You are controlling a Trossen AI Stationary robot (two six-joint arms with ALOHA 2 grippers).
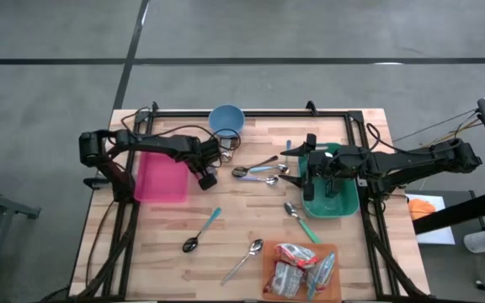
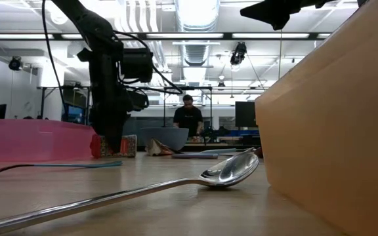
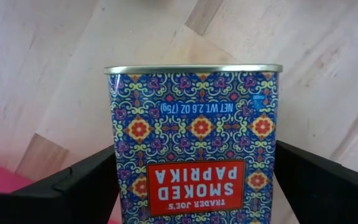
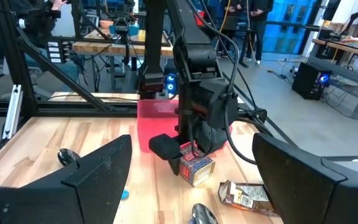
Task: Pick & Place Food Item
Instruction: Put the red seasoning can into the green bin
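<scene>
Left end effector (image 1: 208, 178) spread wide straddling paprika tin (image 4: 194, 166) on desk (image 1: 251, 215), beside pink tray (image 1: 160, 178); spoons (image 1: 255, 171) nearby; right end effector (image 1: 297, 164) spread over green bin (image 1: 331, 204)

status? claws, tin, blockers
Left claw open, straddling paprika tin, no grip seen. Right claw open, idle above green bin. Pink tray beside tin.

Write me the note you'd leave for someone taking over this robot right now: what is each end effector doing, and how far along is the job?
Left end effector: open, pointing down, fingers either side of the smoked paprika tin, not closed on it.
Right end effector: open, empty, waiting above the green bin.
Tin lies on the table beside the pink tray.
Done: approach to the tin.
Left: grip, lift, place.
</scene>
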